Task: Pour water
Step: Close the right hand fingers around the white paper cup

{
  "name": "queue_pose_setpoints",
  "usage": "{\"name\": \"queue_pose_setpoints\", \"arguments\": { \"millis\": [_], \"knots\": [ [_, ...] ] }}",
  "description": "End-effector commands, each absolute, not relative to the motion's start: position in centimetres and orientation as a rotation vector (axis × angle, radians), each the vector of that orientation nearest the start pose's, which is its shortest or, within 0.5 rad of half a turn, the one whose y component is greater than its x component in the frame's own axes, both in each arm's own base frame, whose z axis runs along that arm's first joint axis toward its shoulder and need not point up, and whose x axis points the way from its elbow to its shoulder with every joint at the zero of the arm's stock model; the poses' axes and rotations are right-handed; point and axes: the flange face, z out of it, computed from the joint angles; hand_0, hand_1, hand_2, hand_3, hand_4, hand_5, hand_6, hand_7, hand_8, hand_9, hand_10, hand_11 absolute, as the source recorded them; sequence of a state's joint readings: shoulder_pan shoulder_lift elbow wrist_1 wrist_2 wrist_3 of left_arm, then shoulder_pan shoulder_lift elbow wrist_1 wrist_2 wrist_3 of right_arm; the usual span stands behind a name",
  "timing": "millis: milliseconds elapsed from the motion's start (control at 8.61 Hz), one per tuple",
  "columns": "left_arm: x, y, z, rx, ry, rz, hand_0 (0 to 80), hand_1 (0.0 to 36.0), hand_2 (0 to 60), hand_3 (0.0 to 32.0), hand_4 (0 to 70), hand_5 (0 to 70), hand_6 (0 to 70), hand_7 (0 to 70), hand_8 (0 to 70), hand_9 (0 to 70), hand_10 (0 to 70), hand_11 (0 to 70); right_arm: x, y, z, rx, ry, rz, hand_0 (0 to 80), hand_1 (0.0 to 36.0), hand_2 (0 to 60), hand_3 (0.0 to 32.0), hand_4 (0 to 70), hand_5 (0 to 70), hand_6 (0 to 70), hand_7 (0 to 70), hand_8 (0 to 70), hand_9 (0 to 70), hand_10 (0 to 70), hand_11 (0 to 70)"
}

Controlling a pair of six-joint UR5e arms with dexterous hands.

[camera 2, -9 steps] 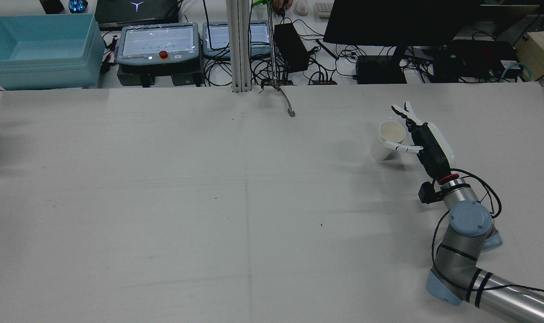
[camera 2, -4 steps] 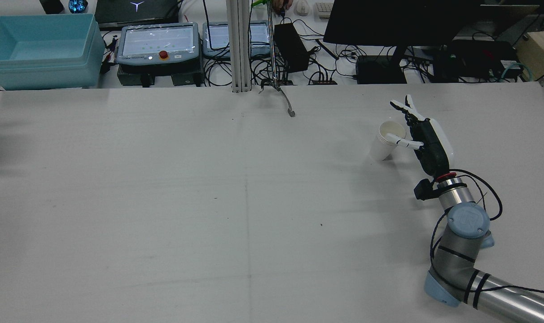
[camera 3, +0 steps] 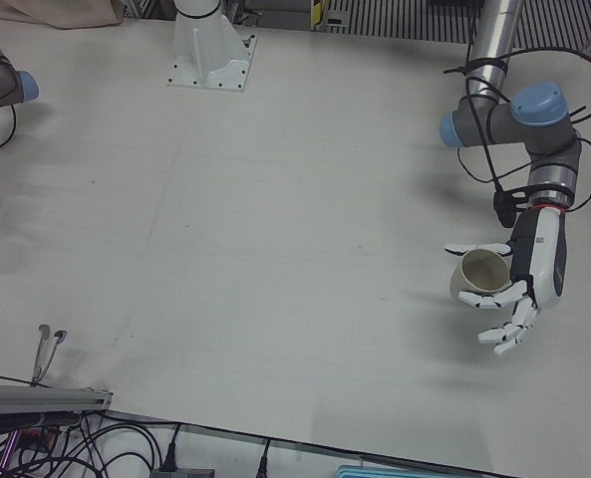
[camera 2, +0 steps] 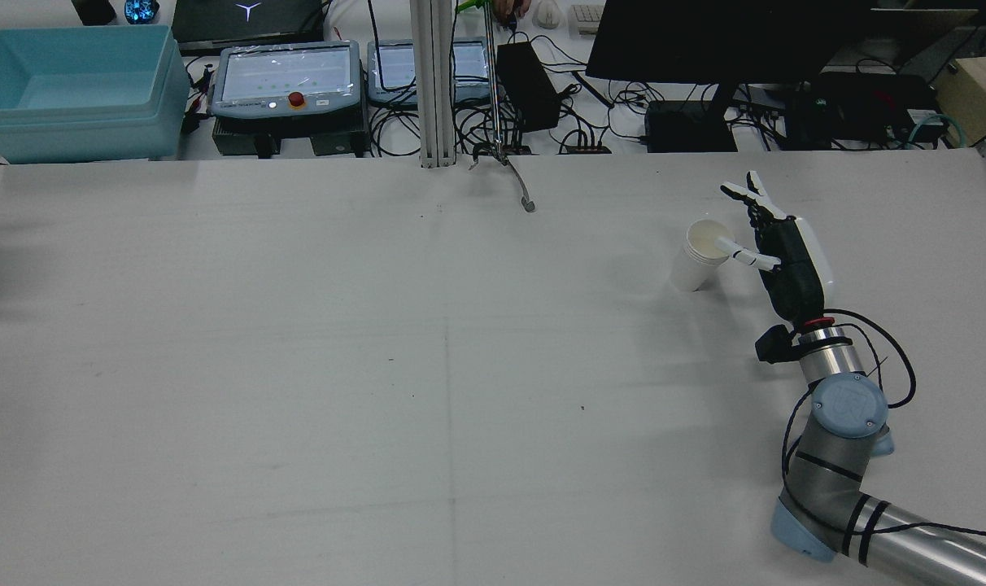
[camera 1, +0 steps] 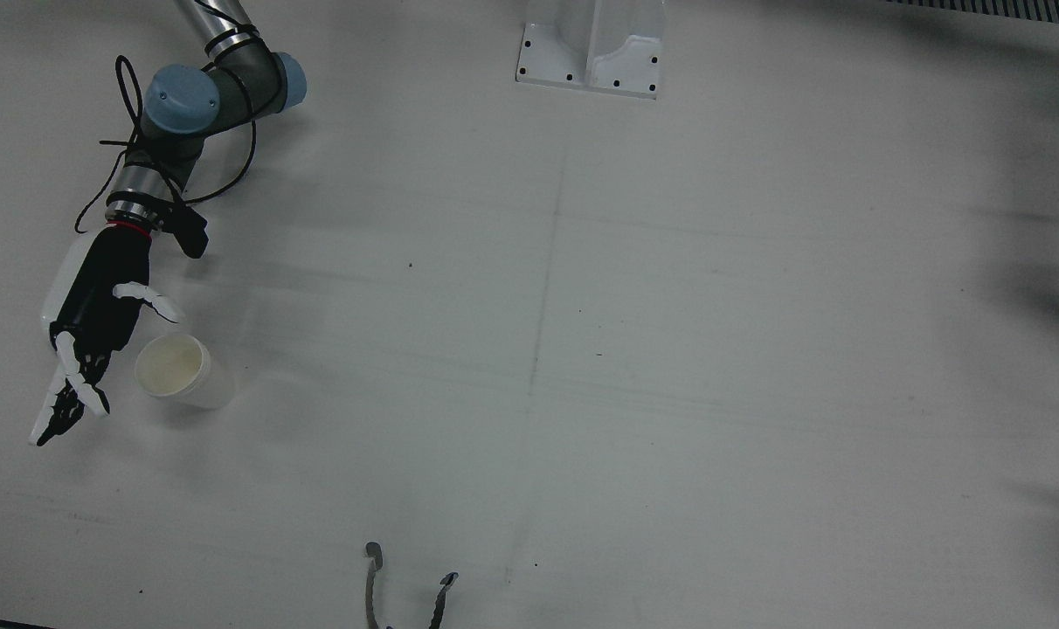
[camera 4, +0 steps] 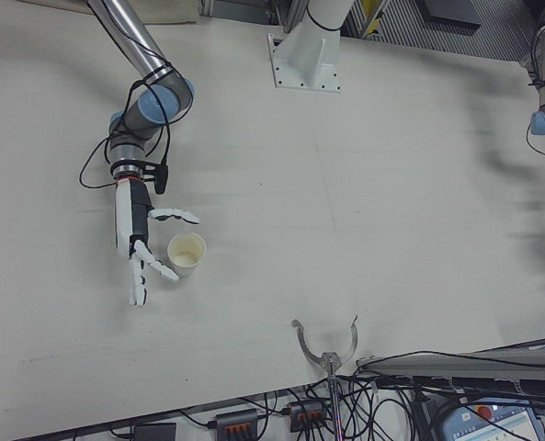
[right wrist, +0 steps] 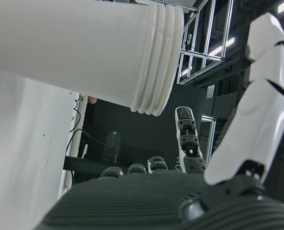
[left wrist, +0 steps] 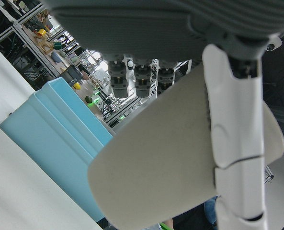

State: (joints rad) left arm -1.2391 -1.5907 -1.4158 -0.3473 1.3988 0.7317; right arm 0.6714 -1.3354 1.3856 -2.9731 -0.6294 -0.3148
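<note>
Change: the right hand (camera 2: 790, 264) has drawn a little back and to the right of the paper cup (camera 2: 700, 260); the cup has stayed at its place.
Counter (camera 2: 298, 366): wide, pale grey, with thin seam lines and some soft shadows; most of it is bare.
Room behind: a dark monitor (camera 2: 729, 41) on a stand, with many black cables lying behind the counter's far edge.
Blue bin (camera 2: 70, 89): open plastic box at the far left corner, behind the counter.
Right arm (camera 2: 839, 423): reaches in from the near right corner in the rear view.
Pedestal (camera 1: 591, 48): white base, bolted to the counter.
Teach pendant (camera 2: 285, 77): grey, with a red button, beside an aluminium post (camera 2: 434, 81).
Right hand: spread wide and holding nothing; the thumb reaches over the cup's rim, the other fingers point past it.
Left hand (camera 3: 534, 274): seen only in the left-front and left hand views; thumb and fingers are curled around a second cup (camera 3: 474, 279), which it grips.
Paper cup: stands upright on the counter's right half, just beside the right palm.
Second cup: white, in the left hand, above the counter's left side.
</note>
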Motion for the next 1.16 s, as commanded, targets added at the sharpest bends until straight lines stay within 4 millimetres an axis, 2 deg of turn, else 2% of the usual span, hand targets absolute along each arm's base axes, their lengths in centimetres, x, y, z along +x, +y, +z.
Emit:
{"name": "queue_pose_setpoints", "arguments": {
  "millis": [0, 232, 349, 465, 1046],
  "knots": [
    [2.5, -53.5, 71.7, 0.559, 2.030, -1.552, 61.7, 16.9, 0.0, 0.0, 53.6, 30.9, 12.8, 30.9, 11.3, 16.8, 10.7, 16.9, -31.3, -52.3, 64.4, -0.271, 2.350, -2.106, 46.5, 14.5, 19.3, 0.0, 19.2, 14.5, 4.7, 8.0, 0.0, 0.2, 0.0, 0.0],
    [1.8, -53.5, 71.7, 0.571, 2.032, -1.557, 62.0, 17.0, 0.0, 0.0, 52.5, 31.0, 12.7, 30.5, 11.5, 16.8, 10.7, 16.9, -32.6, -51.7, 64.2, -0.265, 2.360, -2.120, 46.3, 14.5, 19.4, 0.0, 18.3, 13.3, 4.5, 7.3, 0.0, 0.0, 0.0, 0.0],
    [1.8, -53.5, 71.7, 0.568, 2.032, -1.555, 62.3, 17.2, 0.0, 0.0, 52.5, 31.2, 12.8, 30.6, 11.5, 16.9, 10.7, 16.9, -33.0, -51.3, 65.0, -0.271, 2.361, -2.141, 46.4, 14.3, 18.8, 0.0, 17.2, 13.2, 4.2, 7.1, 0.0, 0.0, 0.0, 0.0],
    [1.8, -53.5, 71.7, 0.568, 2.032, -1.555, 62.7, 17.4, 0.0, 0.0, 52.1, 31.4, 12.9, 30.7, 11.6, 16.9, 10.7, 16.9, -32.8, -51.1, 66.1, -0.282, 2.356, -2.158, 46.2, 14.0, 17.8, 0.0, 15.5, 13.4, 3.8, 6.7, 0.0, 0.0, 0.0, 0.0],
    [1.8, -53.5, 71.7, 0.568, 2.030, -1.556, 65.3, 18.4, 0.0, 0.0, 51.0, 31.9, 12.9, 30.4, 11.6, 16.9, 10.8, 17.2, -32.9, -51.2, 66.2, -0.290, 2.350, -2.161, 45.6, 13.1, 18.4, 0.0, 16.0, 16.3, 4.7, 8.9, 0.0, 0.3, 0.0, 0.0]
  ]
}}
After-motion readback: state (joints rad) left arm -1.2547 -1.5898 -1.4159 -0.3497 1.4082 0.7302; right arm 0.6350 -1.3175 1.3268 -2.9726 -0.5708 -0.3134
